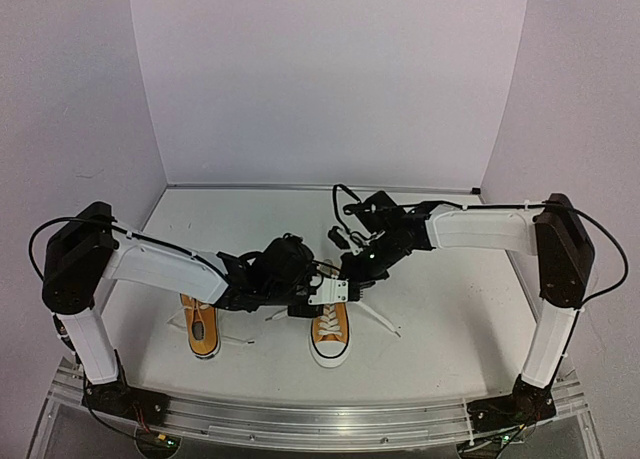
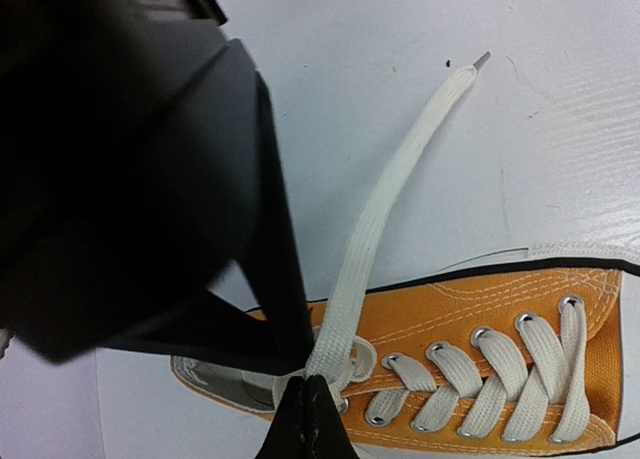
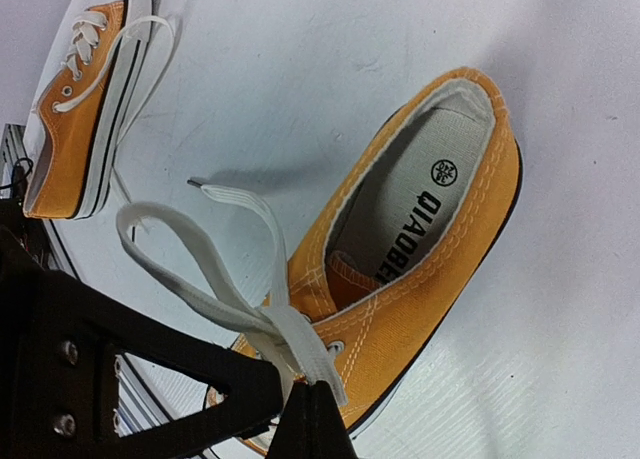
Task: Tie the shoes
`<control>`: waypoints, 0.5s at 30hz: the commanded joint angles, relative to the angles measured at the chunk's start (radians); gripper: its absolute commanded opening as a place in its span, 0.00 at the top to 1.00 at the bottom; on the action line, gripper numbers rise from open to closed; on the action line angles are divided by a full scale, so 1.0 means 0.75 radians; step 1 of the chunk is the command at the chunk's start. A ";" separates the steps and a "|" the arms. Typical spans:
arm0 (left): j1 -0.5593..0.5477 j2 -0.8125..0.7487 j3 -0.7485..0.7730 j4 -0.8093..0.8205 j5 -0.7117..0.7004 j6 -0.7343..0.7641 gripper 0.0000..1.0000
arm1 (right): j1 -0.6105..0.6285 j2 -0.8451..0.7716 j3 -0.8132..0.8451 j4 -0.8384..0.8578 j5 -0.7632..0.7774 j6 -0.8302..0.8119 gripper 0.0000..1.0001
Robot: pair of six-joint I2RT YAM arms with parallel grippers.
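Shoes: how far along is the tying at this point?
Done: nothing is tied. The centre shoe is laced through its eyelets but shows no knot. In hand: the left gripper is shut on one lace at the top eyelets, and the right gripper is shut on a curled lace at the same shoe's collar. Left: the knot and bow here, then the other shoe, whose laces lie loose.

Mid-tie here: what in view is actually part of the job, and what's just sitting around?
Job: shoe under the hands; its lace; second shoe; left hand and right hand, both pinching the lace.
Just there: table; metal rail; white walls.
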 commanded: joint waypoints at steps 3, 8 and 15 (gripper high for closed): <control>0.030 0.009 -0.042 0.222 -0.084 -0.142 1.00 | -0.008 -0.073 -0.040 0.036 -0.024 0.027 1.00; 0.032 0.025 -0.071 0.250 -0.077 -0.161 1.00 | -0.008 -0.079 -0.057 0.056 -0.022 0.042 1.00; 0.032 -0.028 -0.159 0.308 0.008 -0.156 1.00 | -0.013 -0.081 -0.070 0.067 0.012 0.064 1.00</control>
